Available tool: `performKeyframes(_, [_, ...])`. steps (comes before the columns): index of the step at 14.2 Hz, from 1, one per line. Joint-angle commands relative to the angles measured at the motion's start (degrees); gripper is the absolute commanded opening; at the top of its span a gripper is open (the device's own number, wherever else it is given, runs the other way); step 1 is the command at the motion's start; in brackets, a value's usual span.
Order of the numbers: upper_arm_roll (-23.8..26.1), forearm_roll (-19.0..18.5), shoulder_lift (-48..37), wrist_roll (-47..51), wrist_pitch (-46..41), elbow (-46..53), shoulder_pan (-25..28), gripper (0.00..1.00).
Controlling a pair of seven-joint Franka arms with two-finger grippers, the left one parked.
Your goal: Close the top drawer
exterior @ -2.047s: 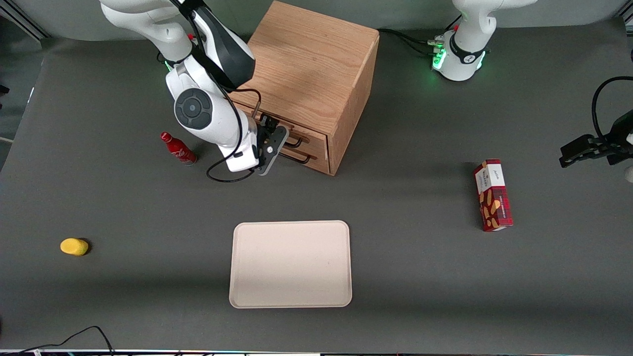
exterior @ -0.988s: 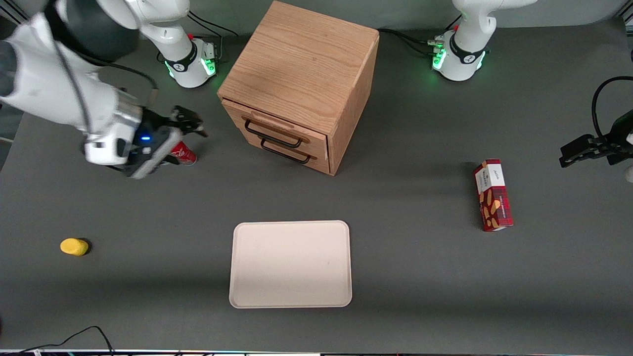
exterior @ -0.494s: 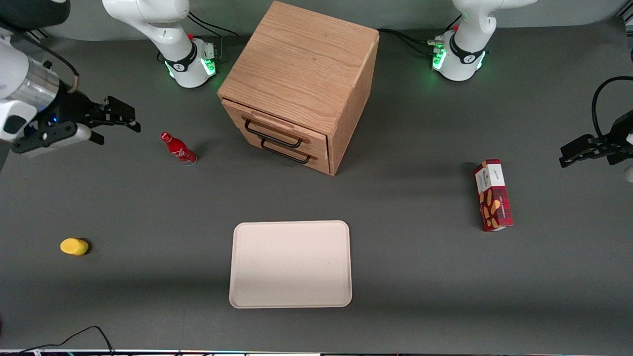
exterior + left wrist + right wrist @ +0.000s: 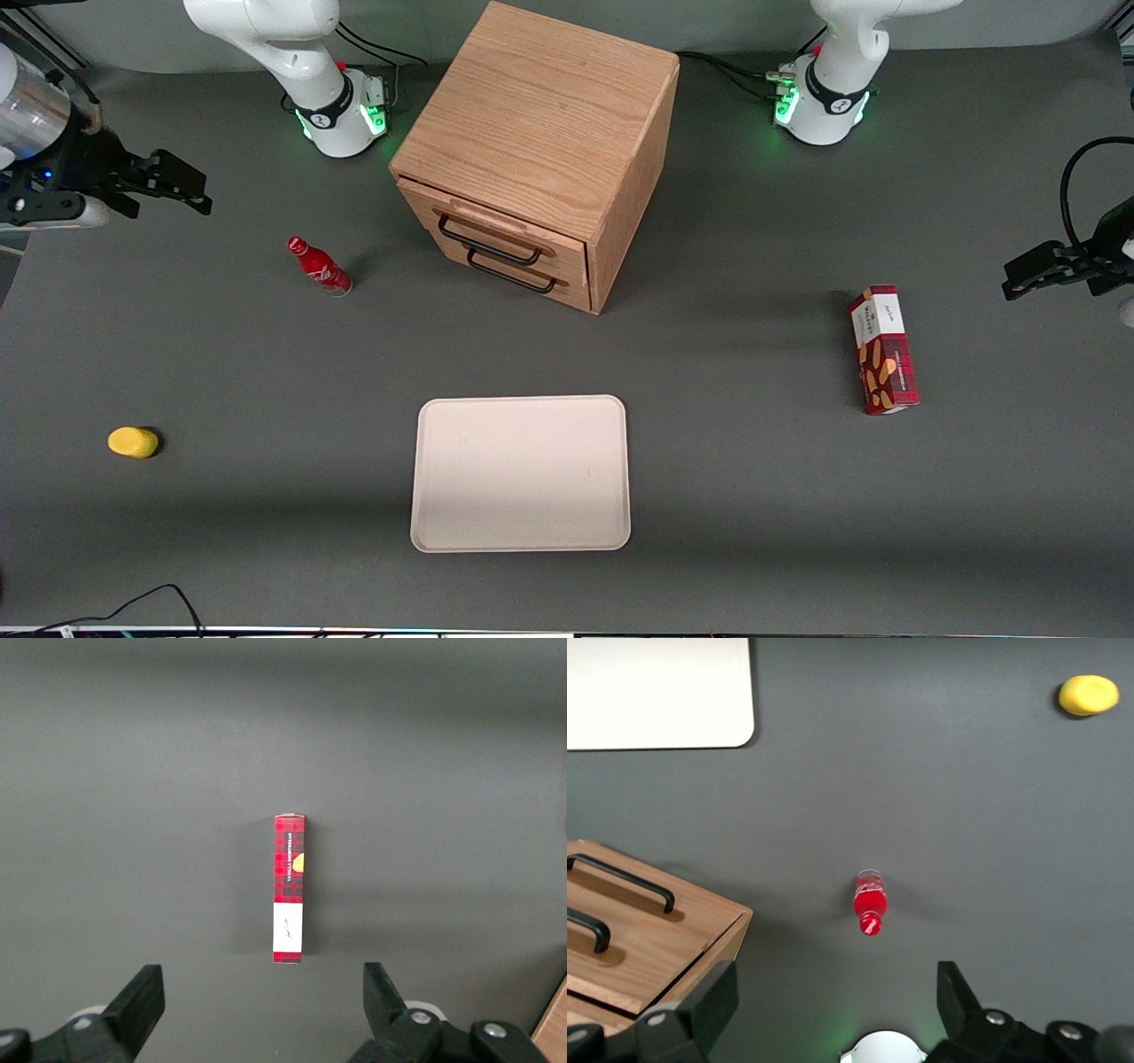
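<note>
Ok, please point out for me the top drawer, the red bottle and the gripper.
top drawer (image 4: pixel 496 232), front view, on its oak front beside the black handle.
red bottle (image 4: pixel 319 268), front view, on the middle of its body.
gripper (image 4: pixel 190 188), front view, midway between its open fingertips, toward the working arm's end of the table.

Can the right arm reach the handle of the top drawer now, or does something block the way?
Probably yes. The tool hangs open, toward the working arm's end of the table. Only the red bottle stands between it and the top drawer, which already looks shut.

Grey table (image 4: pixel 753 496); cabinet (image 4: pixel 540 133); tray (image 4: pixel 521 472); red bottle (image 4: pixel 320 266); biscuit box (image 4: pixel 883 349).
</note>
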Motion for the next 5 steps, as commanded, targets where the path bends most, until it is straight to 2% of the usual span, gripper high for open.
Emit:
performKeyframes(1, [0.1,-1.1,-0.7,1.0,2.8,-0.9,-0.6,1.00])
performKeyframes(5, [0.1,-1.0,0.4,0.9,5.0,-0.8,-0.5,1.00])
